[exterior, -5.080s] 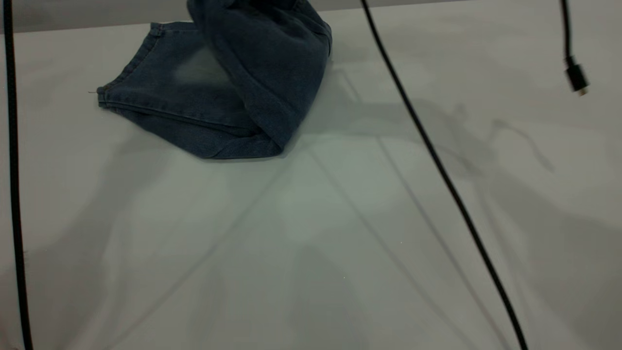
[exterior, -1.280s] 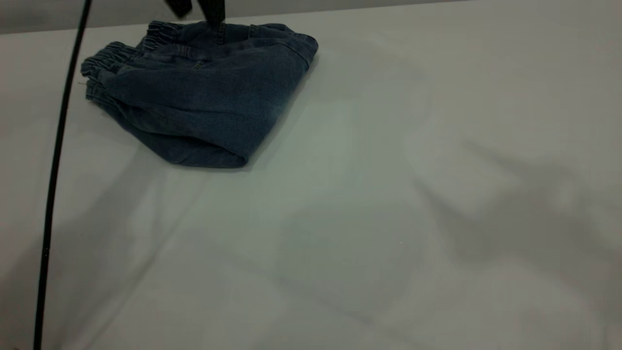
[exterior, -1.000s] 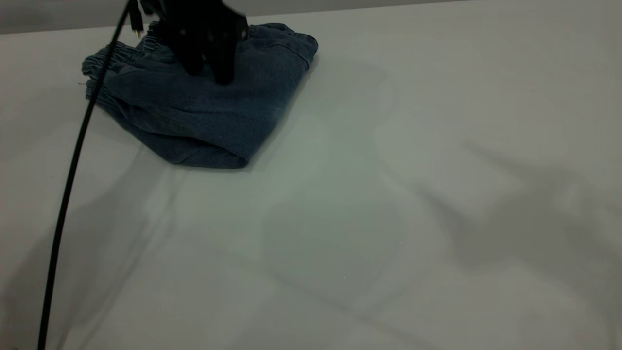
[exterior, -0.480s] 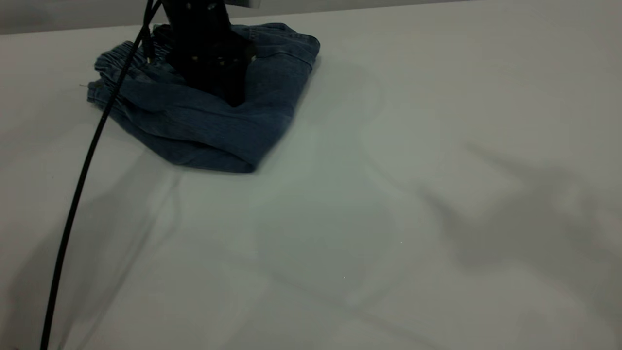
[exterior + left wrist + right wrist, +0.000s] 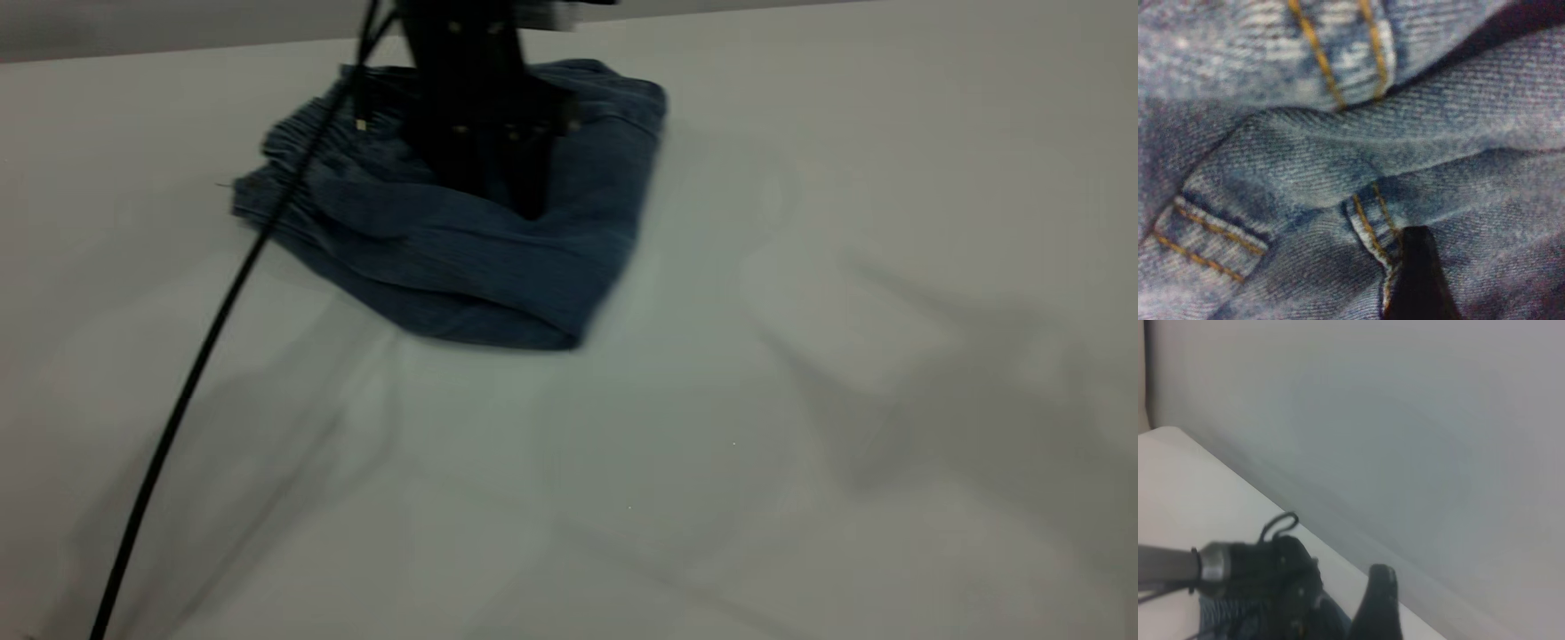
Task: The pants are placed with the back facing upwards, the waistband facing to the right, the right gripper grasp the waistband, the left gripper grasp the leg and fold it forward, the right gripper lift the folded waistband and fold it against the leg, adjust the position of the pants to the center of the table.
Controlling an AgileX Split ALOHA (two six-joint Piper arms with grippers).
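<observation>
The pants lie folded into a compact blue denim bundle on the white table, left of centre toward the far side. The ruched waistband shows along the bundle's left edge. My left gripper stands upright on top of the bundle, open, both tips pressed into the cloth. Its wrist view is filled with denim folds and orange stitching, with one black finger against the fabric. The printed leg is hidden inside the fold. My right gripper hangs above bare table, away from the pants.
A thin black cable runs from the left arm down across the table's left side to the near edge. The right wrist view shows the left arm's gripper over a strip of denim. The table's far edge lies just behind the pants.
The left gripper came down onto the folded pants, and the bundle has slid to the right and slightly nearer with it. The cable swung along.
</observation>
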